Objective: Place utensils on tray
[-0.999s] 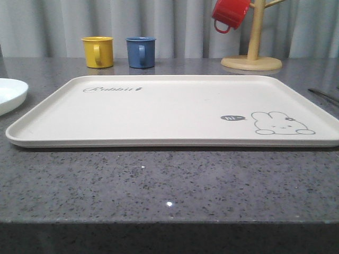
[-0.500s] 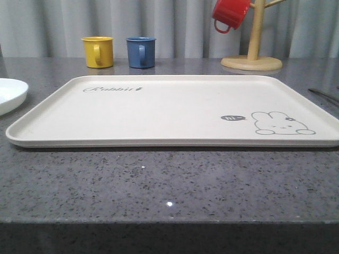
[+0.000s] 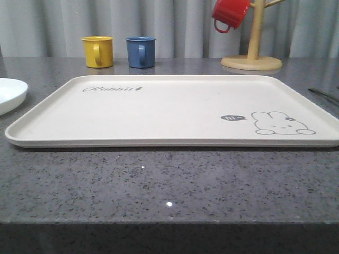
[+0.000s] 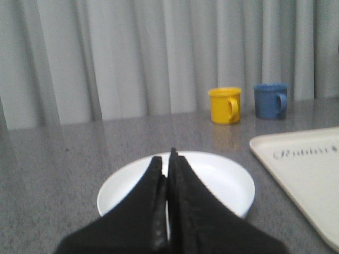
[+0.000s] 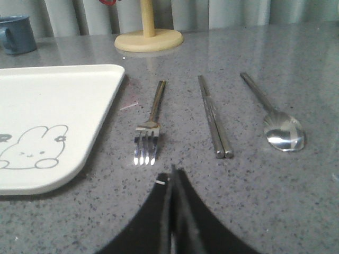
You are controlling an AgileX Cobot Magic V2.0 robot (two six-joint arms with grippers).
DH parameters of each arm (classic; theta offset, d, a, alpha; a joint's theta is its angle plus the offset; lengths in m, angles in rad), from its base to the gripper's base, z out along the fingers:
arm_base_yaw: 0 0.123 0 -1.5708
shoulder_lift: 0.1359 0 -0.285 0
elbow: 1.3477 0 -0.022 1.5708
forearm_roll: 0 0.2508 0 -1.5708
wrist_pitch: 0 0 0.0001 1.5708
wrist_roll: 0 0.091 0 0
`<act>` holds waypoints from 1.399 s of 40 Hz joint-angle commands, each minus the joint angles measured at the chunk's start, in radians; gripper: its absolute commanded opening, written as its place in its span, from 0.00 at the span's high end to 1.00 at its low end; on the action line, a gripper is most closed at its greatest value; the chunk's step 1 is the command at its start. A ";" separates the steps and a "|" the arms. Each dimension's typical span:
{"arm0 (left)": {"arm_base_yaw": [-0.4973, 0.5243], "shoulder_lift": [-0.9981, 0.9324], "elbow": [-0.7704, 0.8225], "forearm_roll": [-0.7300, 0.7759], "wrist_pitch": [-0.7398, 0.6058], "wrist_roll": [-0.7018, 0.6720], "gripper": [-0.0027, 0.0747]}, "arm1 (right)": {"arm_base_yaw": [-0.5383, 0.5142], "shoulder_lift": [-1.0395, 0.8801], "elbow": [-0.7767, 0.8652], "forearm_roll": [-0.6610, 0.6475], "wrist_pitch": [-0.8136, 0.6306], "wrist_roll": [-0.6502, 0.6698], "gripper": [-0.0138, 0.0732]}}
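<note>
The left gripper (image 4: 168, 159) hangs low over the plate (image 4: 228, 180), jaws pressed together on nothing; the right gripper (image 5: 173, 177) is likewise closed and empty, just short of the fork (image 5: 149, 127). Fork, chopsticks (image 5: 213, 117) and spoon (image 5: 278, 124) lie side by side on the grey speckled desk (image 3: 169, 185) beside the tray's (image 3: 159, 108) right edge, the plate off its left edge. Grey curtains (image 4: 132, 53) hang behind

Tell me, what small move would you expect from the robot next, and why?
Probably the right gripper opens and dips toward the fork. Its jaws are shut and empty, the fork lies nearest ahead of it on the counter beside the tray, and the tray holds no utensils.
</note>
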 commanded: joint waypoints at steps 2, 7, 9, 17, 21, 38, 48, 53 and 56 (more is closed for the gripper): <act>0.001 -0.013 -0.112 -0.009 -0.074 -0.007 0.99 | -0.006 -0.018 -0.130 0.002 -0.046 -0.006 0.88; 0.001 0.045 -0.252 -0.004 0.041 -0.007 0.99 | -0.006 0.002 -0.292 0.002 0.066 -0.006 0.92; 0.001 0.087 -0.300 -0.004 0.082 -0.007 0.99 | -0.006 0.033 -0.357 0.002 0.116 -0.005 0.91; 0.001 0.335 -0.462 0.023 0.193 -0.007 0.99 | -0.006 0.261 -0.567 0.002 0.222 -0.005 0.92; 0.001 0.441 -0.516 0.023 0.224 -0.007 0.99 | -0.006 0.354 -0.601 0.002 0.218 -0.005 0.92; 0.001 0.497 -0.524 0.023 0.214 -0.007 0.50 | -0.006 0.385 -0.603 -0.003 0.212 -0.005 0.45; 0.001 0.497 -0.524 0.016 0.208 -0.007 0.07 | -0.006 0.385 -0.603 -0.003 0.211 -0.005 0.23; -0.004 0.529 -0.542 0.016 0.236 -0.007 0.07 | -0.006 0.385 -0.603 -0.003 0.211 -0.005 0.23; -0.028 0.591 -0.588 0.016 0.280 -0.003 0.07 | -0.006 0.385 -0.603 -0.003 0.211 -0.005 0.23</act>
